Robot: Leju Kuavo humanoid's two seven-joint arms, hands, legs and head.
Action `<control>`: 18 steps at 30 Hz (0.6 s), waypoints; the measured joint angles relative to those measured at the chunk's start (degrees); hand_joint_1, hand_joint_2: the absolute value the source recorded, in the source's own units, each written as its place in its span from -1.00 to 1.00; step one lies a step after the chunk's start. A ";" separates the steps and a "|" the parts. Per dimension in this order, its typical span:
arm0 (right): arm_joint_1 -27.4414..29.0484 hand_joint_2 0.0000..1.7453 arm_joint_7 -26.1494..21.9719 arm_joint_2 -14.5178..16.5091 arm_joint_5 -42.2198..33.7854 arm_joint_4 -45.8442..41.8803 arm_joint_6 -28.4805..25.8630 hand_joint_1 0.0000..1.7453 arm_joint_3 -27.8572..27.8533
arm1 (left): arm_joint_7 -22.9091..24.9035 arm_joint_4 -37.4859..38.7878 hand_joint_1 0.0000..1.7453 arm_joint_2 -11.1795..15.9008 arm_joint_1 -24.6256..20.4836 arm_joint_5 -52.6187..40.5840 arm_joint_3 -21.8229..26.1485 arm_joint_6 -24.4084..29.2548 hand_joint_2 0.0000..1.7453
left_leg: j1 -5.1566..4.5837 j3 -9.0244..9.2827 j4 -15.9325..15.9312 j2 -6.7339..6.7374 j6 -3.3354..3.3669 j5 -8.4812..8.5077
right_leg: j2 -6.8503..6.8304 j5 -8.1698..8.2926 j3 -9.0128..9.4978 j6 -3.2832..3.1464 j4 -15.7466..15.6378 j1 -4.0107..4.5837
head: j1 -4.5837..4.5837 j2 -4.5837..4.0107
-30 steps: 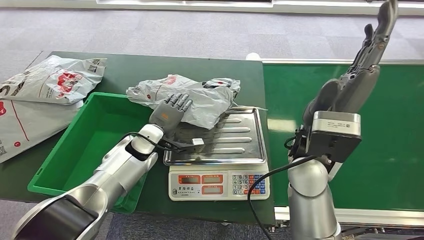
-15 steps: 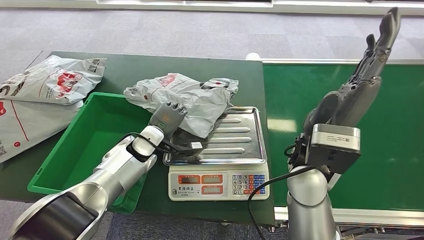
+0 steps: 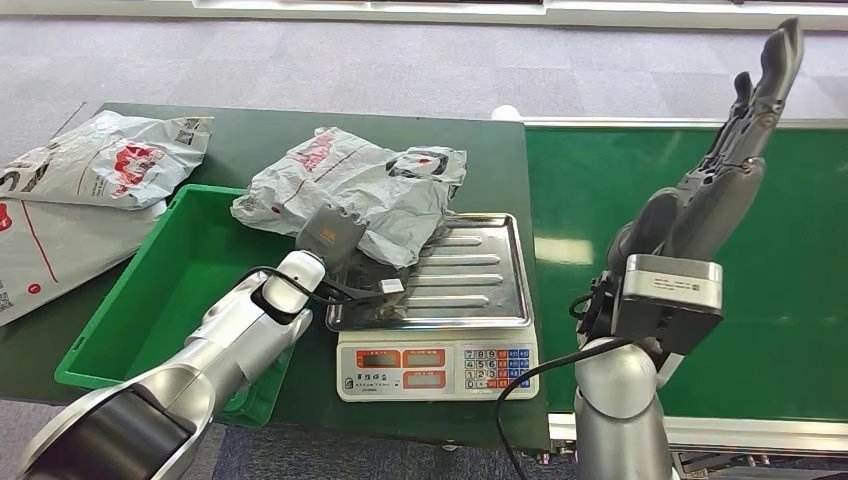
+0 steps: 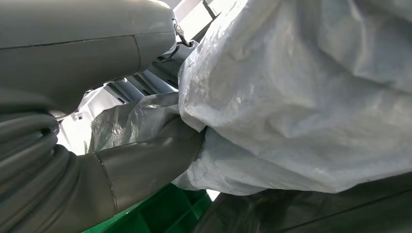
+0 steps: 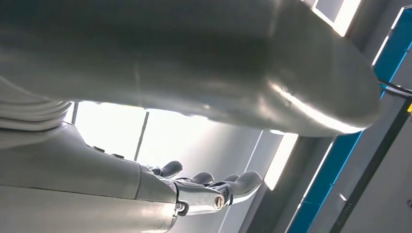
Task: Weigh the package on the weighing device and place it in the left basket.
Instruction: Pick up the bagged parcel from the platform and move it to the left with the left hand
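Under the near edge of the crumpled grey plastic mailing package with red print (image 3: 355, 190), the fingers of the left hand (image 3: 330, 233) are tucked in and hidden by the film, and the thick grey thumb (image 4: 145, 165) presses into a fold of it, so this hand is grasping the package. The package hangs partly over the steel ribbed pan of the white electronic scale (image 3: 470, 275) and partly over the far corner of the green plastic basket (image 3: 150, 300); whether it touches the pan I cannot tell.

The package looks light and soft. The film is thin, it wrinkles and sags around the hand, and it seems slippery. I judge that a hold on a gathered fold near the middle is safer than on a loose edge, because the contents may slide to one end.

Behind the fingers, the left wrist is bent upward, and the silver forearm comes low over the basket. The right hand (image 3: 752, 95) is released, its fingers straight and apart, raised high over the green conveyor belt (image 3: 800, 300) beside the dark green counter (image 3: 260, 135).
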 joint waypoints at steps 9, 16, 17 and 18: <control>0.70 -1.00 0.74 0.00 0.83 -0.54 -0.30 -1.00 -0.05 | 8.31 -1.63 1.00 0.65 0.02 -0.01 0.49 11.95 1.00 | 0.00 -0.05 0.00 0.00 0.00 0.00 | 0.00 0.00 -0.04 0.00 0.00 0.00 | 0.00 0.00; 2.25 -1.00 2.19 -0.07 2.02 -1.40 -2.92 -1.00 -0.07 | 9.97 -22.57 1.00 7.19 -0.97 0.01 16.05 21.98 1.00 | 0.03 -0.07 -0.03 0.15 -0.03 0.01 | 0.12 0.01 -0.16 -0.02 0.06 0.04 | -0.01 0.00; 2.40 -1.00 2.22 -0.08 2.05 -1.40 -3.04 -1.00 -0.07 | 8.73 -24.94 1.00 7.89 -1.24 0.01 19.43 21.99 1.00 | 0.04 -0.05 -0.04 0.18 -0.03 0.02 | 0.15 0.01 -0.17 -0.02 0.06 0.04 | -0.01 0.00; 2.59 -1.00 2.26 -0.09 2.13 -1.41 -3.14 -1.00 -0.07 | 7.73 -27.19 1.00 8.51 -1.41 0.01 22.83 21.99 1.00 | 0.04 -0.04 -0.06 0.21 -0.04 0.02 | 0.18 0.00 -0.18 -0.03 0.06 0.04 | -0.01 0.00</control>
